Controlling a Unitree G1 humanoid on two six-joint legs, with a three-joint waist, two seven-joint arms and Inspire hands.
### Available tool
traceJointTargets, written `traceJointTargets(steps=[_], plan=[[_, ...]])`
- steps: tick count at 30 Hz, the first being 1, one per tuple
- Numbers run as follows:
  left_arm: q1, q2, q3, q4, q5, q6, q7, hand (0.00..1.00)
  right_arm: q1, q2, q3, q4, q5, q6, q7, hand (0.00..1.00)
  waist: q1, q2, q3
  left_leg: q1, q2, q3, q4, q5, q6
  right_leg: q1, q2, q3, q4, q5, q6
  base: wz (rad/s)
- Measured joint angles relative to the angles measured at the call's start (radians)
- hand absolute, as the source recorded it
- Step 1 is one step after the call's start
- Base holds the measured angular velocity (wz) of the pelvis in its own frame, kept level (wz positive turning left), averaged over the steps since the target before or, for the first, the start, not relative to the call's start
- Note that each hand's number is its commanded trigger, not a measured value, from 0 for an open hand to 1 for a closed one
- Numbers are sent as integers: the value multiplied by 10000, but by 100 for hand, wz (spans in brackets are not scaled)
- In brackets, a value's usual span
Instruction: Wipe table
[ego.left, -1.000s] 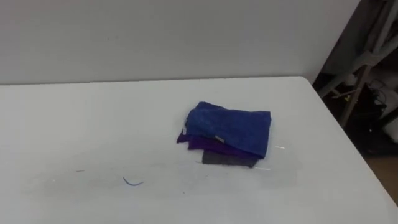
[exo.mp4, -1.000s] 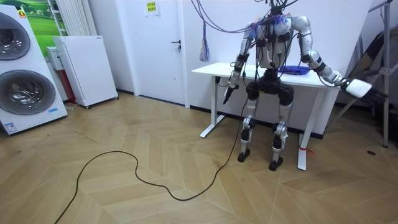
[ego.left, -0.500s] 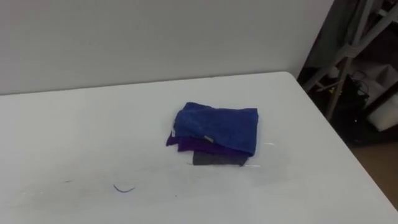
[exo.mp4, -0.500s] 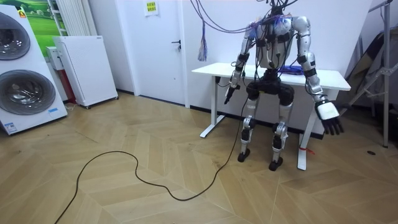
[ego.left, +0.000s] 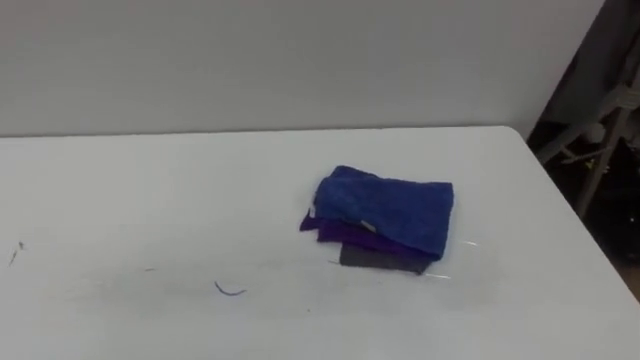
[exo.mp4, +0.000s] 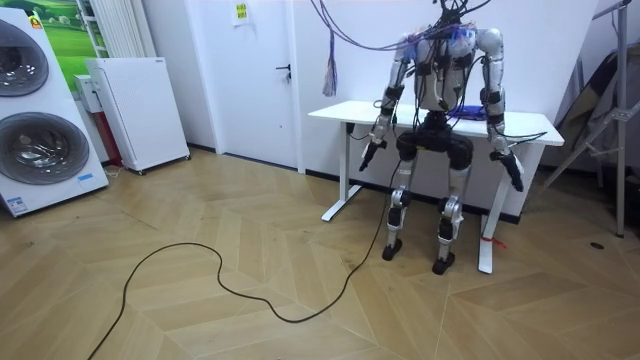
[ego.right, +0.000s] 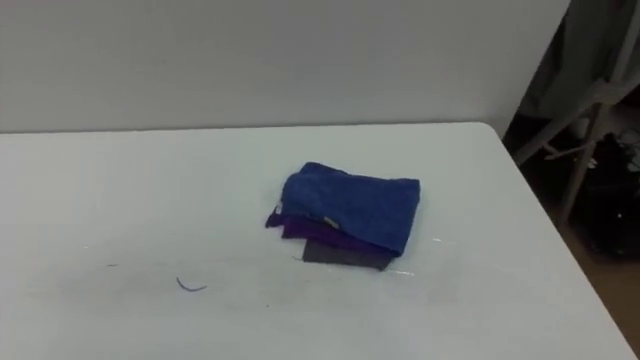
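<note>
White surface (ego.left: 150, 200) carries the folded cloths (ego.left: 385, 218) toward its right edge with pen marks (ego.left: 229, 290) near the front, while the right hand (exo.mp4: 513, 172), swung out a second ago, now hangs beside the left hand (exo.mp4: 368, 155), fingers unreadable, neither holding a cloth.

head eyes down on table (ego.left: 150, 200), room view distant

washing machines (exo.mp4: 35, 110) at room view's left | white cabinet (exo.mp4: 138, 110) beside them | white door (exo.mp4: 258, 80) behind | metal stand (exo.mp4: 600, 100) at room view's right | wood floor (exo.mp4: 200, 300)
</note>
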Motion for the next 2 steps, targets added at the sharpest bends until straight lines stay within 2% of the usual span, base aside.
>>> traceJointTargets(steps=[2], plan=[[9,-63,-4,2,123,45,15,0,86,40,42,-36,-378,90,234,0,29,35,22,-14,-2,-17,0,4,-4,5,0,-18,-8,-1,9,2]])
